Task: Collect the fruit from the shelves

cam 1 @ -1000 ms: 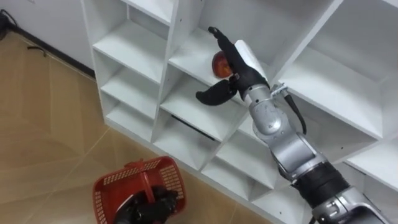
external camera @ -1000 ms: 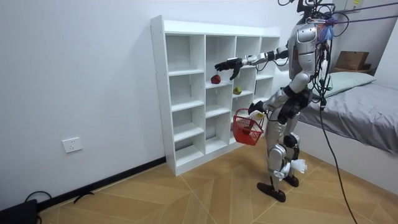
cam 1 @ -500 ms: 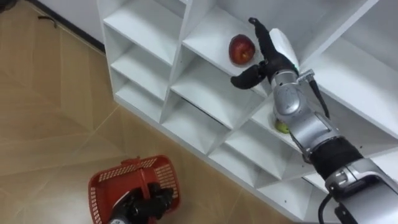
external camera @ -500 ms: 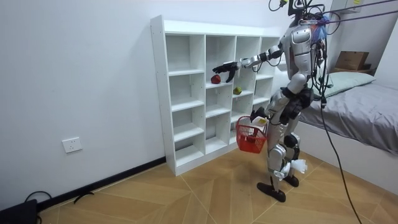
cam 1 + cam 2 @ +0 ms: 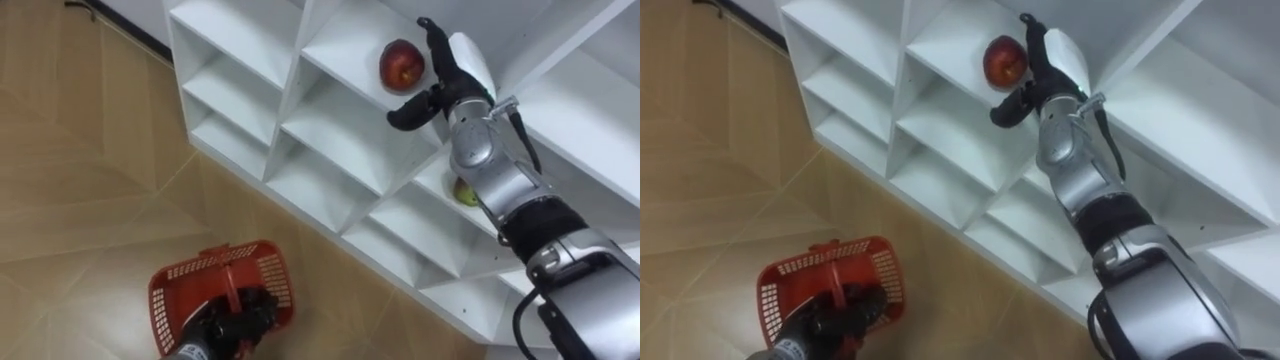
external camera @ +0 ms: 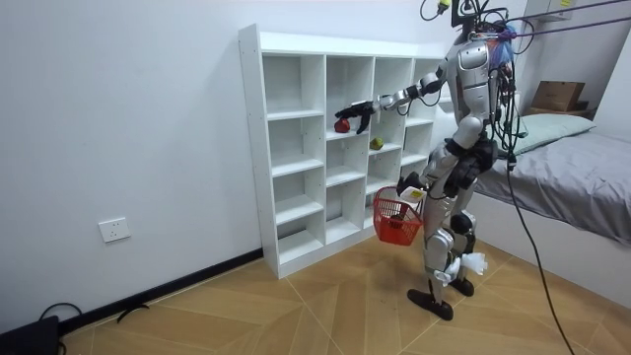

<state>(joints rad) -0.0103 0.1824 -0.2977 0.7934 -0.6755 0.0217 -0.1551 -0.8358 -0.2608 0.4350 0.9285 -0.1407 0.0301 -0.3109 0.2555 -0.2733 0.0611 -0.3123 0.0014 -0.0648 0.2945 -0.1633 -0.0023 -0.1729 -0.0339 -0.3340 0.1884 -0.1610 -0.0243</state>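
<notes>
At the white closet (image 5: 335, 125), the robot's right hand (image 5: 445, 75) spreads open just beside a red apple (image 5: 400, 64); its left hand (image 5: 235, 326) grips a red basket (image 5: 172, 295)

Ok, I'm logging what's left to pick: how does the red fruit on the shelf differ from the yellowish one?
The apple is red; the yellow-green fruit is paler. The apple lies right by the open right hand; the yellow-green fruit sits in the neighbouring compartment, lower. The apple shows whole in the left eye view; the yellow-green fruit is partly behind the arm. Both rest on closet shelves.
</notes>
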